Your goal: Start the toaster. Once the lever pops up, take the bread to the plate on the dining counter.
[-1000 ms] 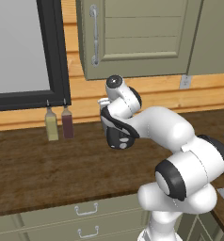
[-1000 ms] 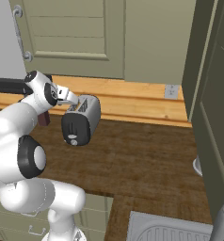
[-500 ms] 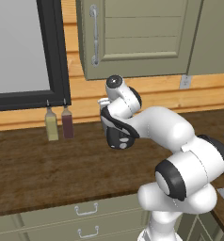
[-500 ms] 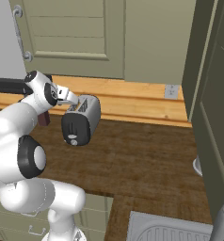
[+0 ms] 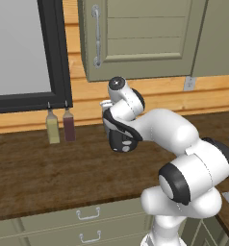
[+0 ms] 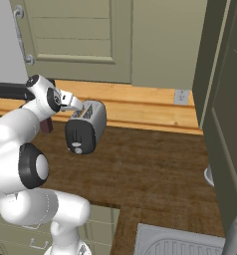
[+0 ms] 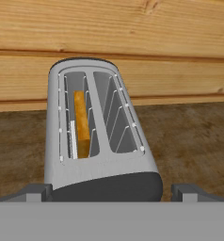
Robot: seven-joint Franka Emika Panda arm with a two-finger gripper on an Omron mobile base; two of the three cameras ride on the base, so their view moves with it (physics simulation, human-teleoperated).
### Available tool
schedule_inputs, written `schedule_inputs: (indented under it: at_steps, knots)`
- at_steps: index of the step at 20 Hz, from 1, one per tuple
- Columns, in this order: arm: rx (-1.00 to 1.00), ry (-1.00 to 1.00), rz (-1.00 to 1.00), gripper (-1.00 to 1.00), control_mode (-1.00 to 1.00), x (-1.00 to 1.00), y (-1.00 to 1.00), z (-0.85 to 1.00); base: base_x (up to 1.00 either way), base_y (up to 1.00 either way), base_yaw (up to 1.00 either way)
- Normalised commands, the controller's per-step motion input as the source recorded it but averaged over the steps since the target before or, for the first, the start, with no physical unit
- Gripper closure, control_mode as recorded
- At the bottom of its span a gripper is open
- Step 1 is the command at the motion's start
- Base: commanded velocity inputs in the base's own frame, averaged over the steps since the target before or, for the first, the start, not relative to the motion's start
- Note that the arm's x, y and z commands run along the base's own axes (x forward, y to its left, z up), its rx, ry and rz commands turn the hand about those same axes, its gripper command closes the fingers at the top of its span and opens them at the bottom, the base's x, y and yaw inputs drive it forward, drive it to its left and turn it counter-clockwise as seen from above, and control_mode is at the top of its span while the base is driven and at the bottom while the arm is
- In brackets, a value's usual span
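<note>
The silver-grey toaster [image 6: 89, 125] stands on the wooden counter against the plank wall, its black end panel [image 5: 121, 140] facing the robot. In the hand view the toaster [image 7: 104, 165] is seen from above, and the bread [image 7: 81, 124] stands sunk in its left slot, orange crust up. My gripper [image 7: 111, 192] hovers open just above the toaster's near end, with one fingertip [image 7: 36, 190] on each side and nothing between them. From the right base view the gripper [image 6: 78, 110] sits at the toaster's top left edge. The plate and the dining counter are out of view.
Two bottles [image 5: 52, 129] [image 5: 68, 126] stand at the wall under the dark window frame. A wall cabinet with a handle [image 5: 97, 36] hangs over the toaster. A tall cabinet [image 6: 225, 99] closes the right side. A sink [image 6: 180, 244] lies at the lower right.
</note>
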Motion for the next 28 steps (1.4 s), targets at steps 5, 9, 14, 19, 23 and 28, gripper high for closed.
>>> schedule_inputs:
  at_steps: [5, 9, 14, 19, 23, 28]
  knots:
    - [0.00, 0.00, 0.00, -1.00, -1.00, 0.00, 0.00, 0.00, 0.00, 0.00, 0.00]
    - [0.00, 0.00, 0.00, -1.00, -1.00, 0.00, 0.00, 0.00, 0.00, 0.00, 0.00]
    - [0.00, 0.00, 0.00, -1.00, -1.00, 0.00, 0.00, 0.00, 0.00, 0.00, 0.00]
    - [0.00, 0.00, 0.00, -1.00, -1.00, 0.00, 0.00, 0.00, 0.00, 0.00, 0.00]
    - [0.00, 0.00, 0.00, -1.00, -1.00, 0.00, 0.00, 0.00, 0.00, 0.00, 0.00]
    - [0.00, 0.00, 0.00, -1.00, -1.00, 0.00, 0.00, 0.00, 0.00, 0.00, 0.00]
